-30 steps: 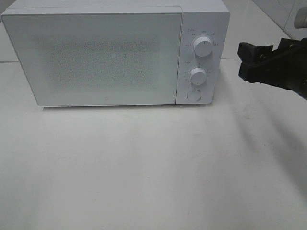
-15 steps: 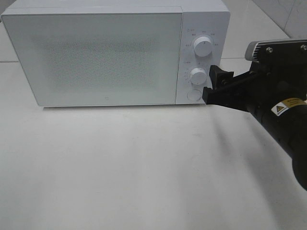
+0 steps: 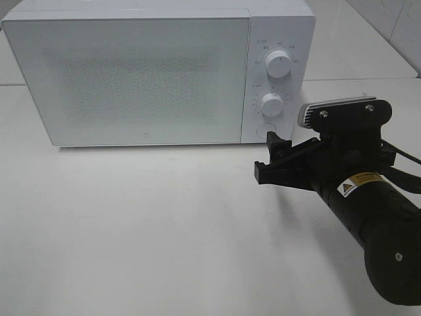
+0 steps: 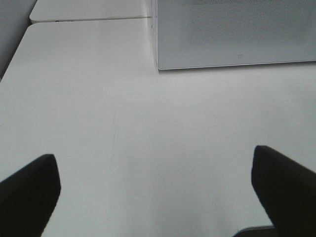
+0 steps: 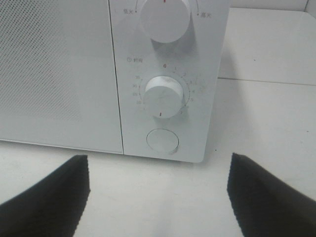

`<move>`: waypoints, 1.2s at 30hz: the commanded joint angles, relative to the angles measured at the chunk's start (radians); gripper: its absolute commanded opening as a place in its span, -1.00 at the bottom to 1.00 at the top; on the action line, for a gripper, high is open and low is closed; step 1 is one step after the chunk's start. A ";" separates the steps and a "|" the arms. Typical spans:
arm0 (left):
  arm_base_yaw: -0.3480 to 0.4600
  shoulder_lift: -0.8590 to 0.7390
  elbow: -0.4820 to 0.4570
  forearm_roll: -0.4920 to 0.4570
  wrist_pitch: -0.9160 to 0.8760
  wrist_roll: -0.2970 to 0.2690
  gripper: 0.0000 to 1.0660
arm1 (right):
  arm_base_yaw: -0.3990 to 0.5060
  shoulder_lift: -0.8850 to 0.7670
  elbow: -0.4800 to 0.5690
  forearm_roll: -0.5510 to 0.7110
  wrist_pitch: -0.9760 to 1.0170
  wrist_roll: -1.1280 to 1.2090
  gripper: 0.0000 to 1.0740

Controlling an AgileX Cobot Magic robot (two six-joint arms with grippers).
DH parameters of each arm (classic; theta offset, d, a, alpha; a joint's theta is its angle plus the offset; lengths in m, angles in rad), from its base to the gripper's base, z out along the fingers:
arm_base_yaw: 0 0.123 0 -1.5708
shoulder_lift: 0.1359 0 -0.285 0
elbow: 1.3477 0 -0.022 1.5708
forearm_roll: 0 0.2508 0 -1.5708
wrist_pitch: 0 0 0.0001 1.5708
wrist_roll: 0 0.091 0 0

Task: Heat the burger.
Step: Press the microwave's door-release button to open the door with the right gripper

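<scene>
No burger is seen in any view; the microwave (image 3: 284, 26) door (image 3: 138, 79) is shut, so the burger is judged to be inside, though this cannot be confirmed. The mark on the lower knob (image 5: 163, 96) is turned away from zero, so the timer seems set and loading is probably done. The right gripper (image 3: 266, 157) is held wide open and empty near the round button (image 5: 162, 140). The left gripper (image 4: 155, 195) is spread fully, empty, over the table (image 3: 131, 230). Retrieval is left.
</scene>
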 commanded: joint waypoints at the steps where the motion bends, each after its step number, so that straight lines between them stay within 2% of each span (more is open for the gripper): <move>1: -0.004 -0.005 0.003 -0.007 -0.013 -0.006 0.83 | 0.009 0.004 -0.001 0.013 -0.051 0.011 0.40; 6: -0.004 -0.005 0.003 -0.007 -0.013 -0.006 0.83 | 0.010 0.004 -0.001 0.012 -0.049 0.065 0.40; 11: -0.004 -0.005 0.003 -0.007 -0.013 -0.006 0.83 | 0.010 0.004 -0.001 0.012 -0.025 0.270 0.40; 13: -0.004 -0.005 0.003 -0.007 -0.013 -0.006 0.83 | 0.010 0.004 -0.001 0.016 0.007 0.466 0.39; 14: -0.004 -0.005 0.003 -0.007 -0.013 -0.006 0.83 | 0.010 0.004 -0.001 0.016 0.007 0.466 0.39; 16: -0.004 -0.005 0.003 -0.007 -0.013 -0.006 0.83 | 0.010 0.004 -0.001 0.015 0.058 0.728 0.35; 17: -0.004 -0.005 0.003 -0.007 -0.013 -0.006 0.83 | 0.010 0.004 -0.001 0.015 0.058 0.728 0.35; 18: -0.004 -0.005 0.003 -0.007 -0.013 -0.006 0.83 | 0.010 0.004 -0.001 0.015 0.089 0.920 0.30; 19: -0.004 -0.005 0.003 -0.007 -0.013 -0.006 0.83 | 0.010 0.004 -0.001 0.015 0.103 1.011 0.27; 20: -0.004 -0.005 0.003 -0.007 -0.013 -0.006 0.83 | 0.010 0.004 -0.001 0.015 0.103 1.011 0.27; 21: -0.004 -0.005 0.003 -0.007 -0.013 -0.006 0.83 | 0.010 0.004 -0.001 0.015 0.122 1.161 0.20; 23: -0.004 -0.005 0.003 -0.007 -0.013 -0.006 0.83 | 0.010 0.004 -0.001 0.015 0.128 1.222 0.16; 25: -0.004 -0.005 0.003 -0.007 -0.013 -0.006 0.83 | 0.010 0.004 -0.001 0.015 0.134 1.390 0.00; 26: -0.004 -0.005 0.003 -0.007 -0.013 -0.006 0.83 | 0.010 0.004 -0.001 0.015 0.134 1.390 0.00; 27: -0.004 -0.005 0.003 -0.007 -0.013 -0.006 0.83 | 0.010 0.004 -0.001 0.016 0.133 1.473 -0.12; 28: -0.004 -0.005 0.003 -0.007 -0.013 -0.006 0.83 | 0.010 0.004 -0.001 0.016 0.133 1.473 -0.12; 30: -0.004 -0.005 0.003 -0.007 -0.013 -0.006 0.83 | 0.010 0.004 -0.001 0.034 0.133 1.545 -0.36; 31: -0.004 -0.005 0.003 -0.007 -0.013 -0.006 0.83 | 0.010 0.004 -0.001 0.034 0.133 1.545 -0.36; 32: -0.004 -0.005 0.003 -0.007 -0.013 -0.006 0.83 | 0.010 0.004 -0.001 0.049 0.133 1.558 -0.56; 33: -0.004 -0.005 0.003 -0.007 -0.013 -0.006 0.83 | 0.010 0.004 -0.001 0.055 0.133 1.559 -0.68; 34: -0.004 -0.005 0.003 -0.007 -0.013 -0.006 0.83 | 0.010 0.004 -0.001 0.055 0.133 1.559 -0.68; 35: -0.004 -0.005 0.003 -0.007 -0.013 -0.006 0.83 | 0.010 0.004 -0.001 0.057 0.133 1.559 -0.79; 36: -0.004 -0.005 0.003 -0.007 -0.013 -0.006 0.83 | 0.010 0.006 -0.001 0.057 0.133 1.552 -0.99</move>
